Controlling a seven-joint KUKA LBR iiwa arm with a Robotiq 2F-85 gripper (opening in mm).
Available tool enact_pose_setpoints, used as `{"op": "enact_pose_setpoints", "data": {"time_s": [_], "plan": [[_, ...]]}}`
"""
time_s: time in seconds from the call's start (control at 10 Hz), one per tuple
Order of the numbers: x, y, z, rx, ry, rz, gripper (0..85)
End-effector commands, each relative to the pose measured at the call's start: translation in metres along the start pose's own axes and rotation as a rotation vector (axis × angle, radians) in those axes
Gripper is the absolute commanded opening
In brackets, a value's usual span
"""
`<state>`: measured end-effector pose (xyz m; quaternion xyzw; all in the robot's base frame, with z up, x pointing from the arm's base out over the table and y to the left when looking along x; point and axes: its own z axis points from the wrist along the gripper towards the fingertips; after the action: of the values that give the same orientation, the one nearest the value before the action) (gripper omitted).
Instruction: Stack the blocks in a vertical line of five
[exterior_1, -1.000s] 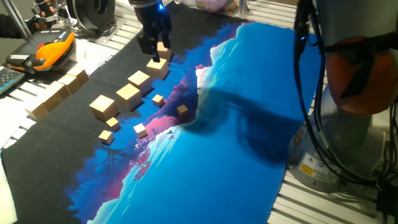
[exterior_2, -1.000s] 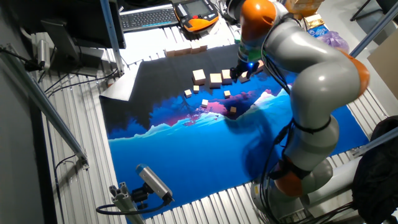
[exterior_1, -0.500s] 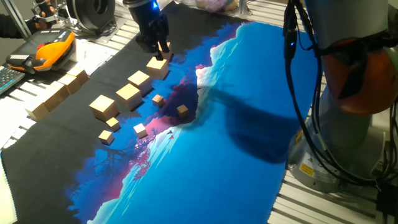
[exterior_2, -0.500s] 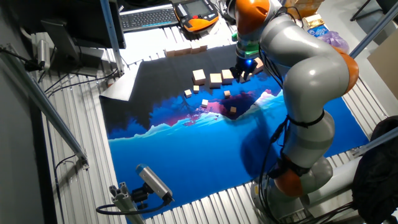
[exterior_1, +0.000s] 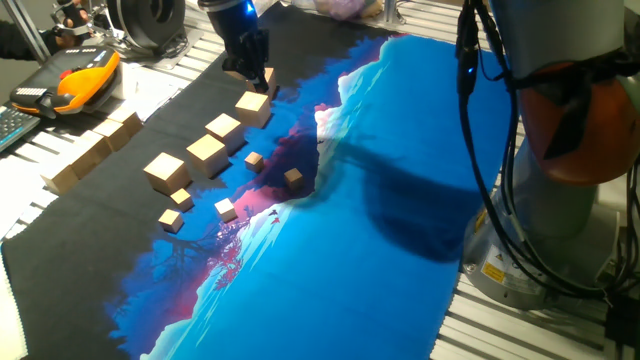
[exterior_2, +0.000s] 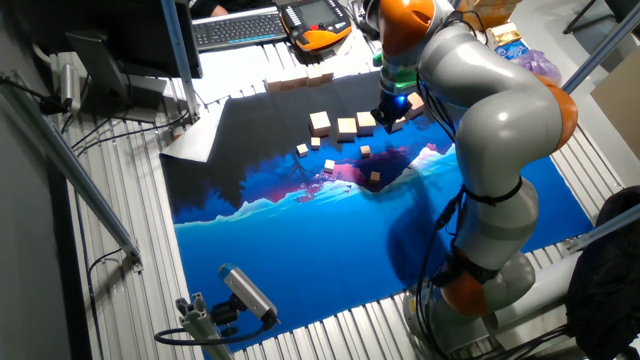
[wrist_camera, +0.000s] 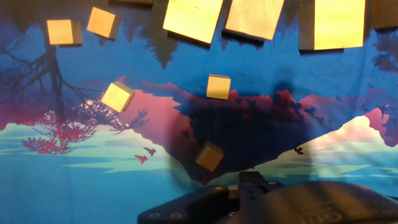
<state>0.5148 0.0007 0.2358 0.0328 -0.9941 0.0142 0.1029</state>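
The gripper (exterior_1: 250, 73) hung high over the mat by the small blocks — its fingers were shut.

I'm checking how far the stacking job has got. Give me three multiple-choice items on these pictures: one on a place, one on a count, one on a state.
1. In the one fixed view, where is the black two-finger gripper?
A. Over the blue part of the printed mat
B. At the far end of the row of large light-tan wooden cubes
C. Beside the robot's base

2. How many tiny tan wooden cubes does the hand view show?
A. Two
B. Three
C. Five

3. How do the four large cubes in the row stand?
A. Each alone on the mat, side by side
B. Piled in one tower
C. Lifted off the mat

Answers:
1 A, as the gripper is high over the blue and purple part of the mat, by the small cubes.
2 C, as five small cubes lie scattered there.
3 A, as none rests on another.
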Motion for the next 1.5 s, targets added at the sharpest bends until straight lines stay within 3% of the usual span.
{"op": "enact_pose_setpoints", "data": {"time_s": [0.0, 0.5, 0.6, 0.7, 0.8, 1.0, 1.1, 1.3, 1.4], "plan": [[0.0, -0.0001, 0.0, 0.0, 0.0, 0.0, 0.0], [0.0001, 0.0, 0.0, 0.0, -0.003, -0.017, 0.0], [0.0001, 0.0, 0.0, -0.008, -0.067, -0.031, 0.0], [0.0001, 0.0, 0.0, 0.007, -0.129, -0.045, 0.0], [0.0001, 0.0, 0.0, 0.001, -0.139, -0.055, 0.0], [0.0001, 0.0, 0.0, -0.005, -0.12, -0.044, 0.0], [0.0001, 0.0, 0.0, -0.005, -0.128, -0.03, 0.0], [0.0001, 0.0, 0.0, 0.005, -0.175, -0.029, 0.0], [0.0001, 0.0, 0.0, -0.005, -0.18, -0.019, 0.0]]}}
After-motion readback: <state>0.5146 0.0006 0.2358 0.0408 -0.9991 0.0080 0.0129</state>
